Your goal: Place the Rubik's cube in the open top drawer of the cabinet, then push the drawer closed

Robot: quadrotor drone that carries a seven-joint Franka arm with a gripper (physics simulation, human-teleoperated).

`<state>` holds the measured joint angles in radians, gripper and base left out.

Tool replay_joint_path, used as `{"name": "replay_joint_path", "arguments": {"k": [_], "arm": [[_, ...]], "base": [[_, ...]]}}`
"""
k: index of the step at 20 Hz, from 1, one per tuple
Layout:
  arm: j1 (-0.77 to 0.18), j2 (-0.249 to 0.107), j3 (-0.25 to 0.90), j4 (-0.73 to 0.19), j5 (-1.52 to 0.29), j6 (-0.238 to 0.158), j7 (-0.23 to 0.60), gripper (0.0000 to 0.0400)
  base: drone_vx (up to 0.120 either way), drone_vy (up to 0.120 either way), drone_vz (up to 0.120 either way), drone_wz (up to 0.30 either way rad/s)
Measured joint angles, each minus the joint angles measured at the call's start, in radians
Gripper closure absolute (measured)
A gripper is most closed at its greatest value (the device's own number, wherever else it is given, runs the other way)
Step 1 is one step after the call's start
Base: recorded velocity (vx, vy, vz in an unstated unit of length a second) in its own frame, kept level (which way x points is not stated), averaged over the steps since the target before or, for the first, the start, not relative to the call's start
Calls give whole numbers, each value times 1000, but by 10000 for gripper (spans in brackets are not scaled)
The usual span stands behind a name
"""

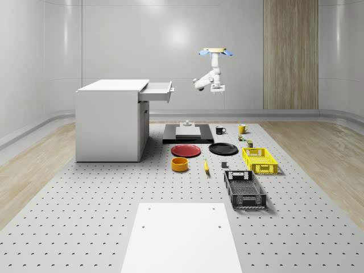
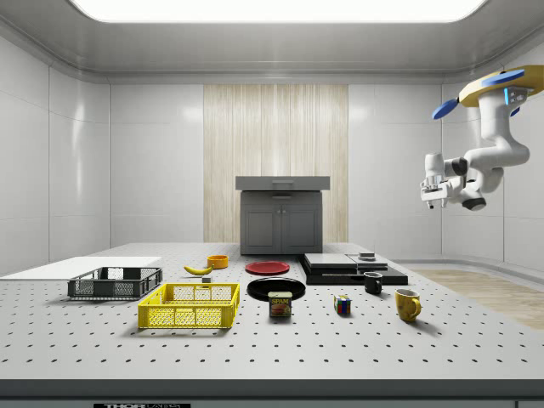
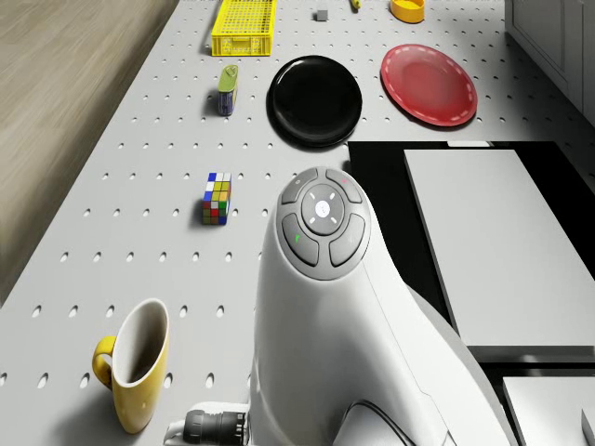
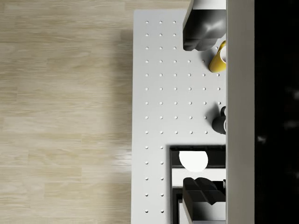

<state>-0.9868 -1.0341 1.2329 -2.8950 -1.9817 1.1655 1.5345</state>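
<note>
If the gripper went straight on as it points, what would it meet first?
Probably bare table between the yellow mug and black mug; the drone hovers high above it, gripper pointing down.

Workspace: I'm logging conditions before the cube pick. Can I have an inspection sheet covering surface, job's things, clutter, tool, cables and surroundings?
Surface: perforated table, with a white sheet on it.
Job's things: Rubik's cube sits on the table between yellow mug and can; cabinet has its top drawer open.
Clutter: black mug, black plate, red plate, yellow crate, black crate, banana, orange bowl, slab.
Tool: tool open, empty, in the air on the whole-scene view's right of the drawer; drone hovers over the table near the mugs.
Cables: black cable on the arm.
Surroundings: wood floor, pale walls.
</note>
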Motion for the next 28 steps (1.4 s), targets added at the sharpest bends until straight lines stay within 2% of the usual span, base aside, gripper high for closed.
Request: {"name": "replay_joint_path", "arguments": {"k": [8, 28], "arm": [[-52, -50, 30, 0, 6, 15, 38, 0], [-98, -154, 68, 7, 57, 101, 79, 0]], "base": [[120, 120, -110, 0], [120, 112, -120, 0]]}}
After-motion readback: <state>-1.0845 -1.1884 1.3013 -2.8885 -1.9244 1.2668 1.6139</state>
